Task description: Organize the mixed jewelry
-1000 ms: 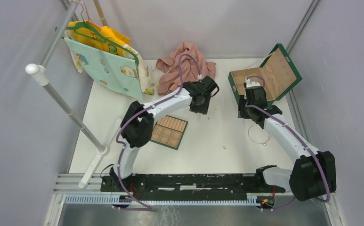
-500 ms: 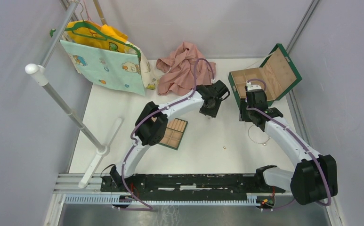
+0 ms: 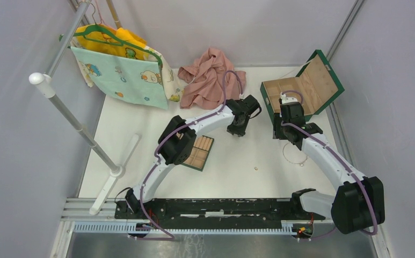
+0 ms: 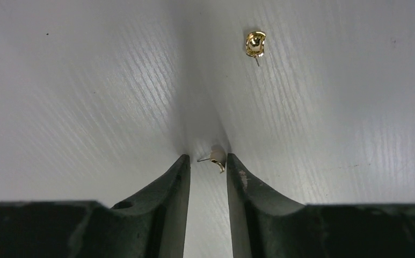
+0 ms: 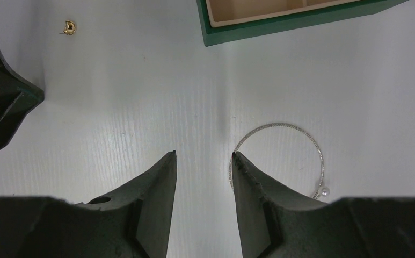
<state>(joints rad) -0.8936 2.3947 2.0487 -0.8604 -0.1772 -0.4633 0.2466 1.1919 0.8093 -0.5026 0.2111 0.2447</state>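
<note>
My left gripper [image 4: 208,159] is open and low over the white table. A tiny gold earring [image 4: 215,156] lies between its fingertips, against the right fingertip. A gold earring [image 4: 255,43] lies a little beyond it and also shows in the right wrist view [image 5: 69,27]. My right gripper [image 5: 204,156] is open and empty, its right fingertip at the edge of the thin silvery wire loop [image 5: 280,127], which has a pearl end [image 5: 325,190]. In the top view the left gripper [image 3: 237,128] is at mid table, the right gripper [image 3: 288,134] is near the loop [image 3: 294,156], and one pale-gold piece [image 3: 256,168] lies nearer the front.
The tan compartmented tray [image 3: 199,153] lies partly under the left arm. The open green box [image 3: 301,88] stands at the back right, its corner in the right wrist view [image 5: 280,24]. A pink cloth [image 3: 208,80] lies at the back. A rack with hanging clothes [image 3: 122,70] stands on the left.
My left arm has stretched a little to the right, lowering its gripper toward the table. The right gripper has shifted slightly. The hanging cloth has swung.
</note>
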